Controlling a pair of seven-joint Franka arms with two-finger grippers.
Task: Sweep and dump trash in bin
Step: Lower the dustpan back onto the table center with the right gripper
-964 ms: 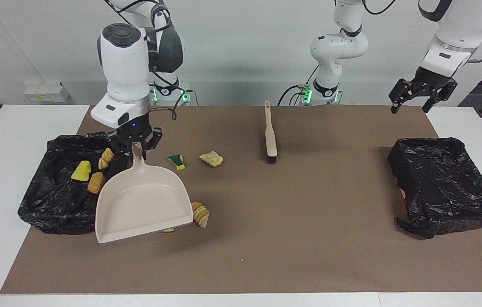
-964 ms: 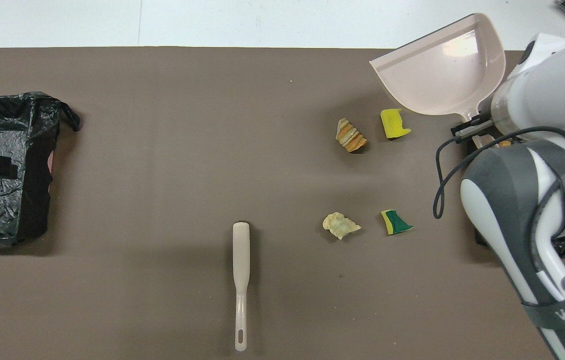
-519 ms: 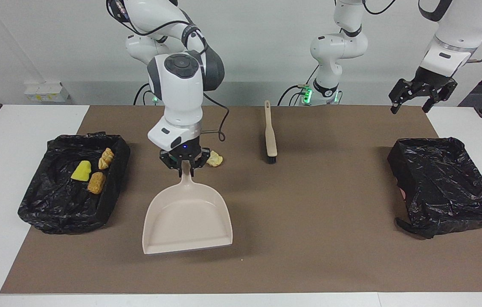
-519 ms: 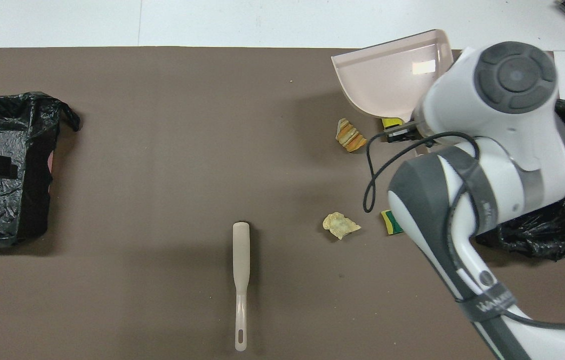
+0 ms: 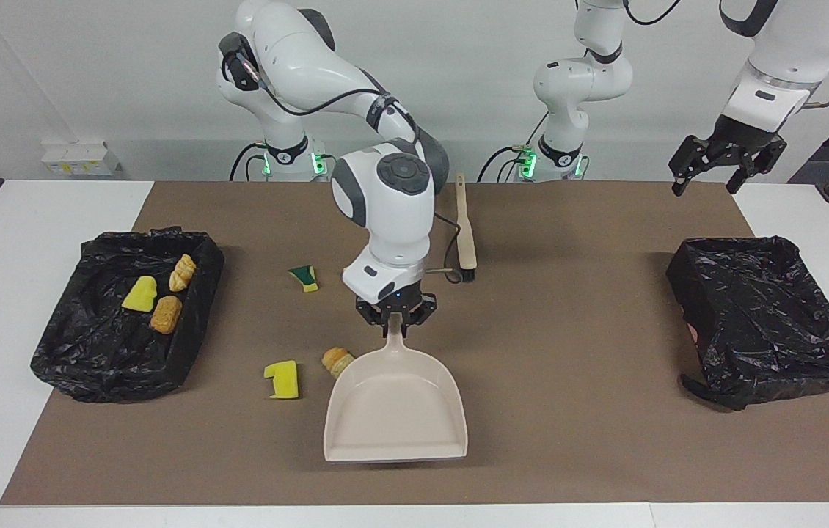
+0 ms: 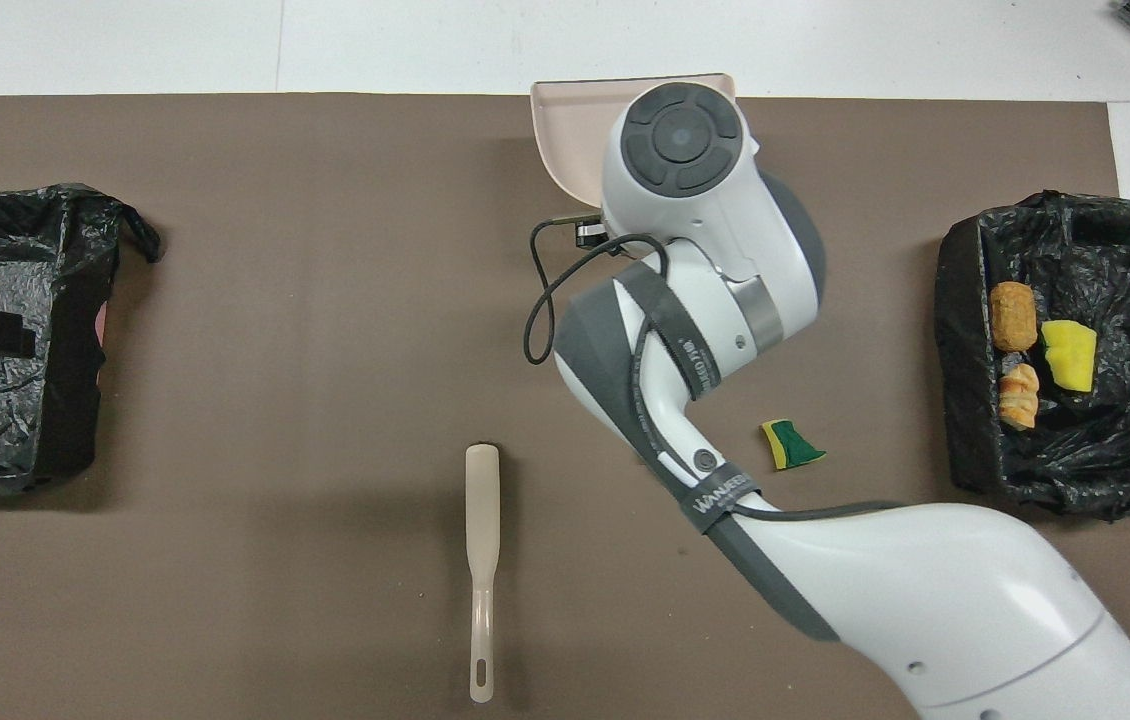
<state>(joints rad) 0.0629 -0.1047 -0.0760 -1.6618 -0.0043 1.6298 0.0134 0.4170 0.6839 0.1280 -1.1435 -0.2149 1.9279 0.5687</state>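
Where the facing view looks on, the right gripper point(image 5: 395, 320) clamps the dustpan point(image 5: 394, 411) handle; a yellow scrap point(image 5: 283, 378) and bread chunk point(image 5: 336, 360) lie beside the pan. The left gripper point(image 5: 724, 165) waits open. Overhead, a green-yellow scrap point(image 6: 791, 445) lies beside the right arm; three pieces sit in the bin point(image 6: 965, 300).

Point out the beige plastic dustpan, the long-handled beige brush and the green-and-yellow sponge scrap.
Beige plastic dustpan point(image 5: 394, 411): facing view, on its flat inner floor.
Long-handled beige brush point(image 6: 482, 520): overhead view, on the middle of its handle.
Green-and-yellow sponge scrap point(image 6: 791, 445): overhead view, on its top face.

Beige dustpan point(image 5: 394, 407), black bin point(image 5: 125, 315), brown mat point(image 5: 568, 330)
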